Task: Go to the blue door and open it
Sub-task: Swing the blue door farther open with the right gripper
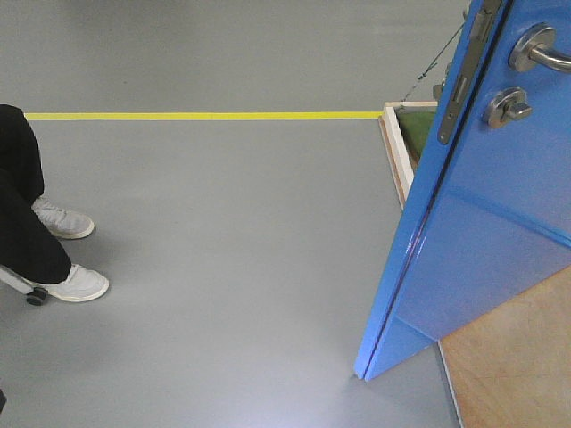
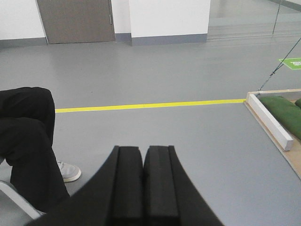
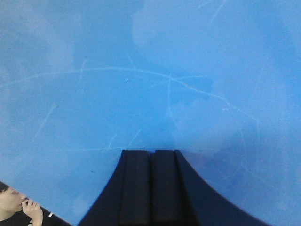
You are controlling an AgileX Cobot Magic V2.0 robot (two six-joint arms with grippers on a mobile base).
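Observation:
The blue door [image 1: 482,232] stands swung open at the right of the front view, its edge toward me, with a silver lever handle [image 1: 540,52] and a round thumb-turn lock [image 1: 507,108] below it. Its scratched blue face [image 3: 141,80] fills the right wrist view. My right gripper [image 3: 151,151] is shut and empty, its tips against or very close to the door face. My left gripper [image 2: 143,148] is shut and empty, held over the grey floor, away from the door.
A seated person in black trousers [image 1: 22,205] with white shoes [image 1: 76,283] is at the left. A yellow floor line [image 1: 205,116] crosses ahead. The door's wooden base [image 1: 513,357] with a white-edged frame [image 2: 270,120] and a green pad [image 2: 284,110] lies at the right.

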